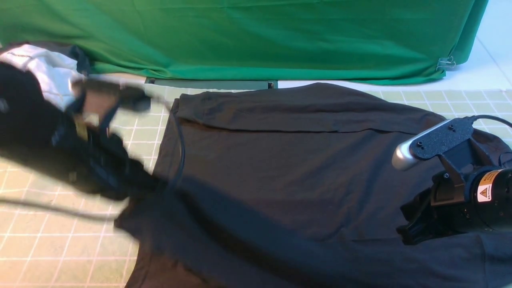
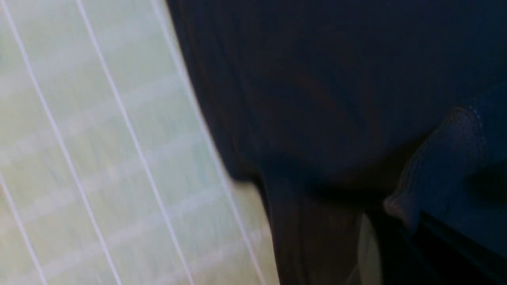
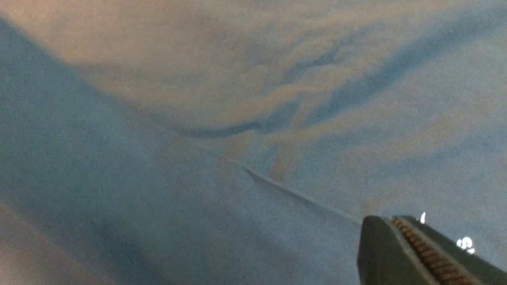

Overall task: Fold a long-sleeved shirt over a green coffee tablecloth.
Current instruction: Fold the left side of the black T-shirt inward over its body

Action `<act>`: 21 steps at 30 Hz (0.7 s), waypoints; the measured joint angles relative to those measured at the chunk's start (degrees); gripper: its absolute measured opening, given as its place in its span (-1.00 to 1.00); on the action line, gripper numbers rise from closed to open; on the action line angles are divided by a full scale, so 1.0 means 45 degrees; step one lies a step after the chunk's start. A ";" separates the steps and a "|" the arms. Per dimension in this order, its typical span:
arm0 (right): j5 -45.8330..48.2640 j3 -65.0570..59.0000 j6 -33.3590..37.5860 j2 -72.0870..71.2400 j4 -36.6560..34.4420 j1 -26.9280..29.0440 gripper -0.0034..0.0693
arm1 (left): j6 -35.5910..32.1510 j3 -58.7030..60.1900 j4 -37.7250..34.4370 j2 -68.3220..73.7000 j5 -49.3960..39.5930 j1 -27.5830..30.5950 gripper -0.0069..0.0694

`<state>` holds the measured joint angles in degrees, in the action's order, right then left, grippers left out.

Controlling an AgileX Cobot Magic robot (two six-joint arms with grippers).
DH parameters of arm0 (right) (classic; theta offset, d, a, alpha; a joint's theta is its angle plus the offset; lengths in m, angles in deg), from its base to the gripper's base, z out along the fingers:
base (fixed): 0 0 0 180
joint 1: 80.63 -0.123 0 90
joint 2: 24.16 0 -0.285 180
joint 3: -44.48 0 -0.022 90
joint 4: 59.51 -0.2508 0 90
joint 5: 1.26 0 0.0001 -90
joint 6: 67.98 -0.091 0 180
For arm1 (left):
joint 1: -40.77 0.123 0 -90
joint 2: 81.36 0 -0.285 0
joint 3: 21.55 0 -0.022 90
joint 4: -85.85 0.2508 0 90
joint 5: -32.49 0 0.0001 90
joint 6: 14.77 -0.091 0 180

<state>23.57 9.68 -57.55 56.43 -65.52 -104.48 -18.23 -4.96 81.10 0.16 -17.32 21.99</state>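
Reader: Background and surface, please.

Legend: Far side: plain deep-green drape cloth [image 1: 256, 36], hanging to a pale floor [image 1: 494, 52]. Near side: green coffee tablecloth [image 1: 48, 248], pale mint with a grid of thin white lines, spread flat. White garment [image 1: 44, 70] at the far left, partly behind the left arm [image 1: 28, 120].

Reader: Where is the long-sleeved shirt, and how is it oriented?

Legend: Long-sleeved shirt [image 1: 280, 180] lies on the tablecloth, covering centre and right and running out of frame at the near and right edges. Long axis: left to right across the scene. A band along its far edge is folded over, the fold line also running left to right. Left edge slants from far to near-left. Neck and hem are not identifiable, so which end points left cannot be told.

Reader: The claws?

Legend: Left gripper [image 1: 134, 192], blurred, meets the shirt's left edge; its jaws are pressed together. The left wrist view shows black fabric bunched against one finger [image 2: 439, 174], but whether cloth is caught between the jaws cannot be told. Right gripper [image 1: 404, 234] hovers above the shirt's right part, pointing near-left. In the right wrist view its fingers [image 3: 380, 253] stand together, a ribbed pad showing along the seam, tips over the fabric where a crease ends; a pinched layer cannot be confirmed.
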 joint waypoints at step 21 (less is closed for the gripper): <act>0.0452 0.0000 0.0911 0.0000 0.1167 0.0000 -0.55 | 0.0131 -0.2812 0.2620 0.5011 0.3488 0.0000 -0.88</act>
<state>25.61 9.68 -53.45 56.43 -60.27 -104.48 -17.65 -17.62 92.89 22.71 -1.62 21.99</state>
